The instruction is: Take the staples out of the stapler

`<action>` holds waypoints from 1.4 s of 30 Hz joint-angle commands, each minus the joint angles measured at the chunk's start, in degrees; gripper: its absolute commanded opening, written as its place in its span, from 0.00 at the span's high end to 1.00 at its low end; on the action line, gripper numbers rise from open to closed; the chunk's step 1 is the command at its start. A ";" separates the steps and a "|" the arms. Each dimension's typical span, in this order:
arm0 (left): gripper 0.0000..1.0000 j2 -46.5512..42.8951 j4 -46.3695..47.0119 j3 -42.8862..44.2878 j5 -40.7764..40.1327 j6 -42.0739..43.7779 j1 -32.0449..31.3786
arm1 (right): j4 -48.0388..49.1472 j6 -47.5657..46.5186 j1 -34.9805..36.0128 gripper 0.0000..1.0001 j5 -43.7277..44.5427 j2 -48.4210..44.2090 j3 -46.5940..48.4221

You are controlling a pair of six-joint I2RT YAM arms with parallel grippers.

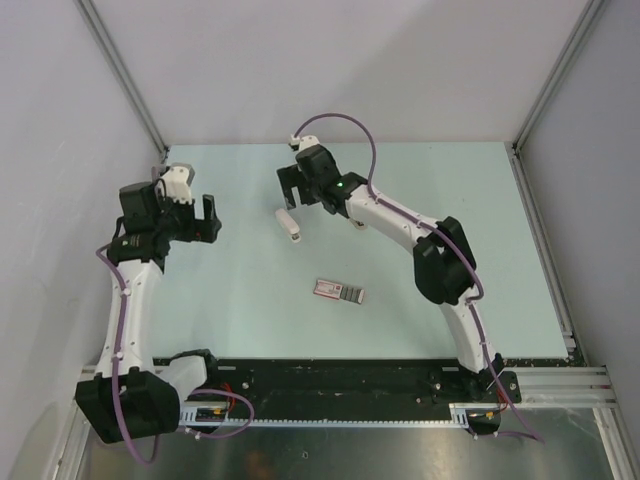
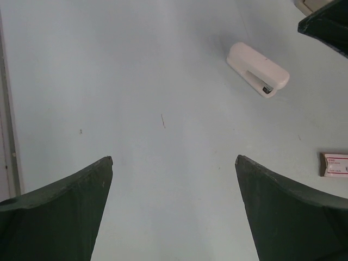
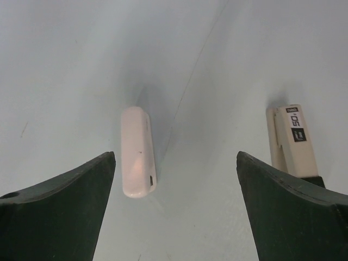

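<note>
Stapler (image 3: pixel 138 152) in sight, lying flat on the pale green table (image 1: pixel 250 300). It is a small white oblong with rounded ends and a smooth plastic shell. From the right wrist camera it sits under the right gripper (image 3: pixel 175 157), inside the gap between the two dark fingers and closer to the left-hand finger (image 3: pixel 60 206) in that view, with its long side running away from the camera. Those fingers are spread wide and nothing is in them; they are clear of the shell. Close against the other finger lies a beige oblong piece (image 3: pixel 291 142) with a small black label reading 50.

Over to the left gripper (image 2: pixel 174 159), whose fingers are also spread wide with nothing between them. From its camera the stapler is well ahead and off to the right, angled across the view, with a slit along its side and a dark grey metal bit showing at the near end. I cannot make out any staples from here. Lower right of this gripper, at the frame edge, is a flat pink-and-grey packet (image 2: pixel 334 164), well apart from the stapler.
</note>
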 commanded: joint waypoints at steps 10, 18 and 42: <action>0.01 -0.94 0.50 -3.01 4.91 1.17 2.53 | 1.39 -4.50 0.12 0.09 -6.72 6.47 3.43; 0.01 -1.45 0.43 -4.40 4.51 2.11 2.50 | 1.32 -4.55 2.52 0.15 -9.07 8.01 3.28; 0.02 -4.55 0.44 -7.75 6.39 3.05 1.26 | -6.72 -1.10 5.46 0.87 -4.43 14.34 13.38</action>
